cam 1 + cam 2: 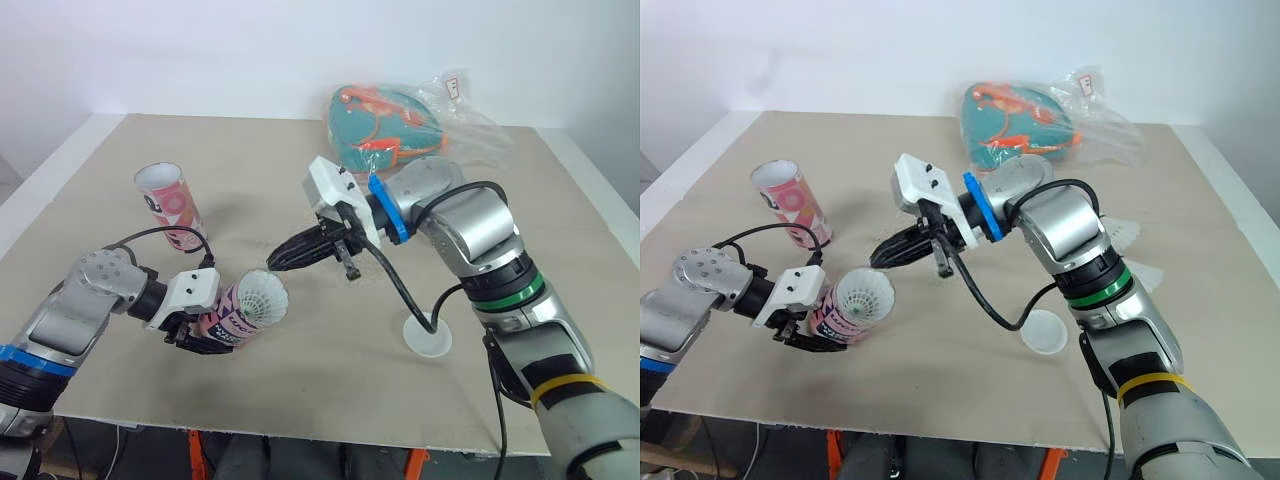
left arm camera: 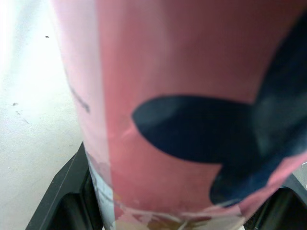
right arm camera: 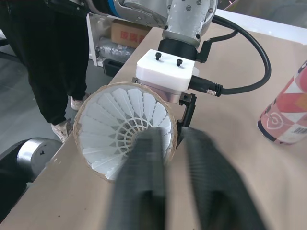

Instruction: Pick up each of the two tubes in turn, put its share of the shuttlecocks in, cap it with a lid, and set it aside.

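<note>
Right wrist view: filling is judged in hand — a shuttlecock (image 3: 125, 127) is seated in the tilted tube (image 1: 228, 322) clamped by the left gripper (image 1: 198, 340) at 8 o'clock on the beige table (image 1: 300, 390), the right gripper (image 1: 280, 258) held narrowly parted and empty beside its mouth; next, the lid (image 1: 428, 337) at 4 o'clock would likely be fetched — a person in black trousers is seen behind.

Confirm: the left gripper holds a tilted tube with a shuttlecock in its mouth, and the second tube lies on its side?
No: the second tube stands upright, as the left eye view shows. The left gripper does hold a tilted tube with a shuttlecock in its mouth.
</note>
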Action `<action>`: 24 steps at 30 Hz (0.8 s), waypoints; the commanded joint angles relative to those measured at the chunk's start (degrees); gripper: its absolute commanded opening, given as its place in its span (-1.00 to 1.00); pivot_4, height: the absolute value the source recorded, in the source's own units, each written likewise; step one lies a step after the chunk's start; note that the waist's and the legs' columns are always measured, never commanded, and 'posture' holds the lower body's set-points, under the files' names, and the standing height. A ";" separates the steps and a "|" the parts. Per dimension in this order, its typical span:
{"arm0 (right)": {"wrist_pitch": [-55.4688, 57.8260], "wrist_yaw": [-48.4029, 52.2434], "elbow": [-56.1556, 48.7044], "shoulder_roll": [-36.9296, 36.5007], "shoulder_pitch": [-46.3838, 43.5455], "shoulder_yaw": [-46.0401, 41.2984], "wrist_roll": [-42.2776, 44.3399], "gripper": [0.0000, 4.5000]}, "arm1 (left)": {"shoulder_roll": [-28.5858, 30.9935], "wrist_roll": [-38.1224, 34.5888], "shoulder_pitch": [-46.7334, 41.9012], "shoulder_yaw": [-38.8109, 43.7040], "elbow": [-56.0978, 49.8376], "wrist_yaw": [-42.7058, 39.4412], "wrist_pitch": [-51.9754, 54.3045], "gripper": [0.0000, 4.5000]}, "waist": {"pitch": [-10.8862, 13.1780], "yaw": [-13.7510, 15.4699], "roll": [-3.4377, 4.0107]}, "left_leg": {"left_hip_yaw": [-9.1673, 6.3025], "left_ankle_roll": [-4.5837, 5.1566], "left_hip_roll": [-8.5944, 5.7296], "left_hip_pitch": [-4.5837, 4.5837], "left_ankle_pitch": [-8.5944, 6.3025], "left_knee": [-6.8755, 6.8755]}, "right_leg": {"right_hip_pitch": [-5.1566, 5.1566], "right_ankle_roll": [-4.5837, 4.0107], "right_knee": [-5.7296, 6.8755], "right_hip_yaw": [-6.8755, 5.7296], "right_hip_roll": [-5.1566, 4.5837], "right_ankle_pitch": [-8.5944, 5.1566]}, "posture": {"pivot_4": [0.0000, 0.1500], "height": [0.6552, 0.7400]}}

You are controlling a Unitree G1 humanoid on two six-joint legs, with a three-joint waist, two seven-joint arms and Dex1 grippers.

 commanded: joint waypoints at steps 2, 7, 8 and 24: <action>0.77 3.58 -2.05 -0.78 -1.52 -0.60 1.76 -0.98 | -0.33 1.54 1.56 -1.97 1.20 1.86 1.04 0.32 | 0.00 -0.01 0.00 | -0.01 0.00 0.02 0.00 0.00 0.00 | 0.00 -0.01 0.02 -0.01 0.02 0.00 | 1.00 1.00; 5.75 4.77 -3.30 -1.09 -1.08 1.49 2.35 -0.98 | -0.54 1.12 1.19 -1.64 1.50 1.88 1.70 0.32 | 0.00 -0.02 0.00 | 0.00 0.00 0.02 0.01 0.00 0.00 | -0.01 -0.01 0.01 0.00 0.01 0.00 | 1.00 1.00; 7.87 5.12 -3.63 -1.02 -1.26 1.93 3.11 -0.98 | -0.57 1.00 1.12 -1.55 1.54 1.88 1.86 0.32 | 0.00 -0.02 0.00 | -0.01 0.00 0.02 0.01 0.00 0.00 | -0.02 -0.01 0.02 0.00 0.01 0.00 | 1.00 1.00; 30.17 -7.70 8.12 12.47 -11.25 8.15 0.51 -0.98 | 0.21 0.00 0.79 -0.15 1.66 2.12 3.45 0.32 | -0.03 -0.06 -0.07 | -0.01 -0.05 0.00 -0.08 0.03 0.03 | -0.34 -0.13 0.60 0.02 0.04 -0.18 | 1.00 1.00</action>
